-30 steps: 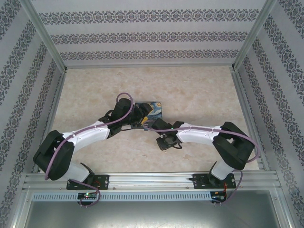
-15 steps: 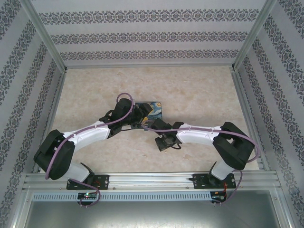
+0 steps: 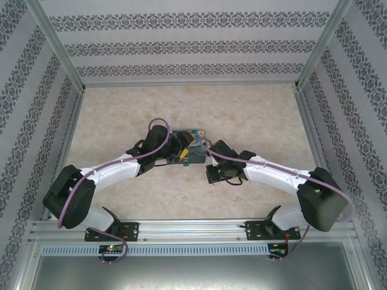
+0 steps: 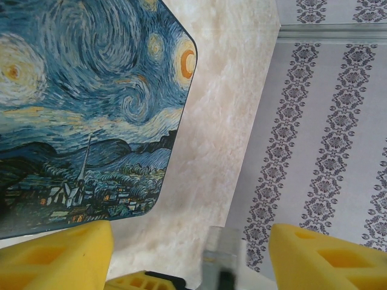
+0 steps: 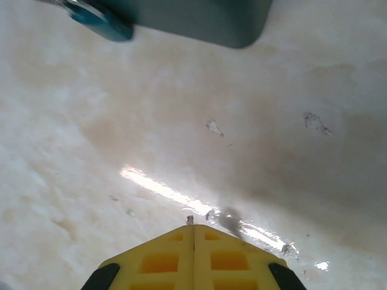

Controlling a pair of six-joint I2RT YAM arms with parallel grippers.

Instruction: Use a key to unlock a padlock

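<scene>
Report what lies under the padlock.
Around the padlock the marbled table shows, so it probably rests there. The block itself covers the patch directly beneath it. The padlock shows its bluish body beside the dark box.

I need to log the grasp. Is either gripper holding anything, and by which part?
The key is held. The right gripper is shut on it at the fingertips, apart from the padlock; the left gripper is open beside it.

starry-night box [image 4: 78,103] face up, w/ blue padlock [image 5: 98,20] at its side
</scene>
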